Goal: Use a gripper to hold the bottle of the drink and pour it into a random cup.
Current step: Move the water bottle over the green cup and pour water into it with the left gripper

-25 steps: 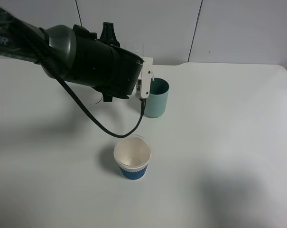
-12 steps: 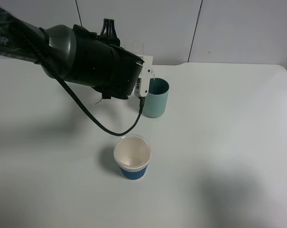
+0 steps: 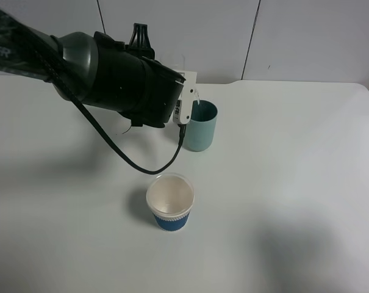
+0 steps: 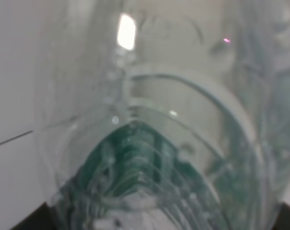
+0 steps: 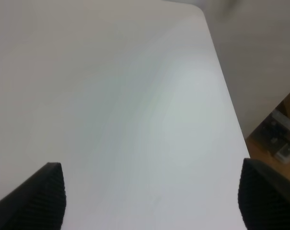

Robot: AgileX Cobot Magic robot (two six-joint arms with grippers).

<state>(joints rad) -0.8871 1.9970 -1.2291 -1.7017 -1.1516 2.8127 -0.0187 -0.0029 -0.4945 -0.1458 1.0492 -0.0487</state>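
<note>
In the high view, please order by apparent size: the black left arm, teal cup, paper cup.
1. The left arm, by far largest, but nearest the camera.
2-3. paper cup looks slightly bigger than teal cup, yet sits nearer, and the arm hides part of the teal cup: unsure.

The black arm [image 3: 80, 67] has white letters near the picture's edge. Only "ER" can be read. The white box [image 3: 185, 102] has tiny marks, too small to read. The bottle [image 4: 149, 120] is clear, with no label in view.

High camera faces down onto table [image 3: 294, 183]; left wrist almost touching bottle [image 4: 135, 167]; right wrist skims same table.
</note>
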